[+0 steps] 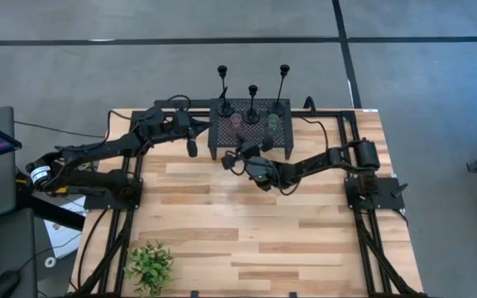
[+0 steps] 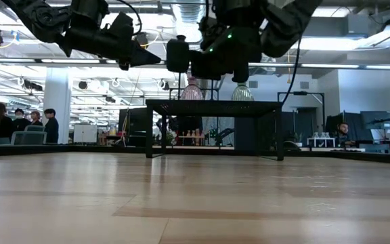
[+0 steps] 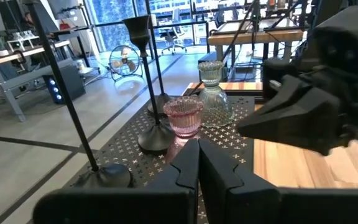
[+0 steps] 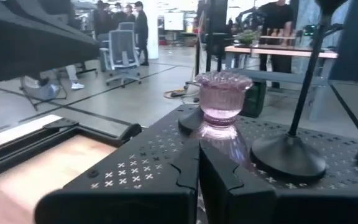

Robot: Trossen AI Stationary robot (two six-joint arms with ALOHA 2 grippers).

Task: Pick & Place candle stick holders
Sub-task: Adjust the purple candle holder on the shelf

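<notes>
At the near side of the table's far half, the right claw hovers with fingers together, holding nothing, just before the black stand. At its ten o'clock, the left claw is closed too. Farther, three candlesticks stand upright along the stand's far edge.

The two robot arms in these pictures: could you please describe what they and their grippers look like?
Both the left arm and the right arm are dark, jointed and boxy, with black cables looped along them. The left arm has a white ring with an orange mark near its base. Each gripper, left gripper and right gripper, has two matte black, angular fingers.
</notes>
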